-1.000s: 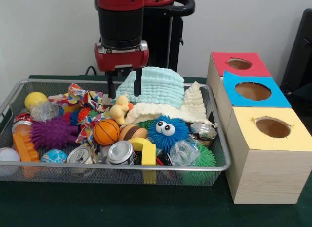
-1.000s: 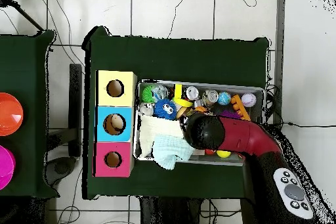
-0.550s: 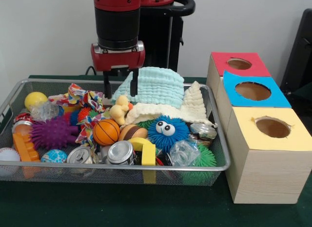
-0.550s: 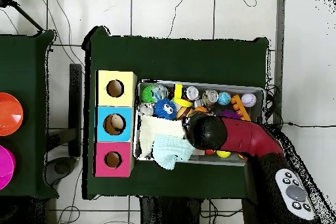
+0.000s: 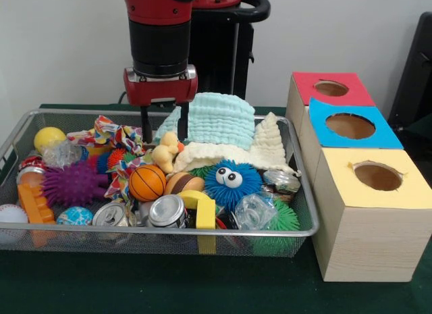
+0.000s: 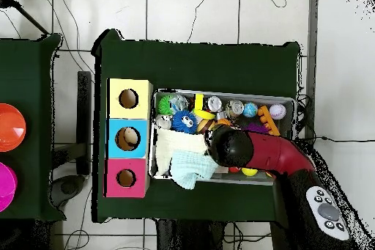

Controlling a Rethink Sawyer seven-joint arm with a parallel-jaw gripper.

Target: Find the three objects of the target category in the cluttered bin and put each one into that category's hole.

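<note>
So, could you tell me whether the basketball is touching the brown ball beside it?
Touching: the front view shows the basketball pressed against the brown ball, no gap.

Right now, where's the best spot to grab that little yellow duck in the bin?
Probably the yellow duck's head, from straight above. It sits upright atop the clutter, with the open gripper just over it; the basketball and cream cloth crowd its lower sides.
</note>
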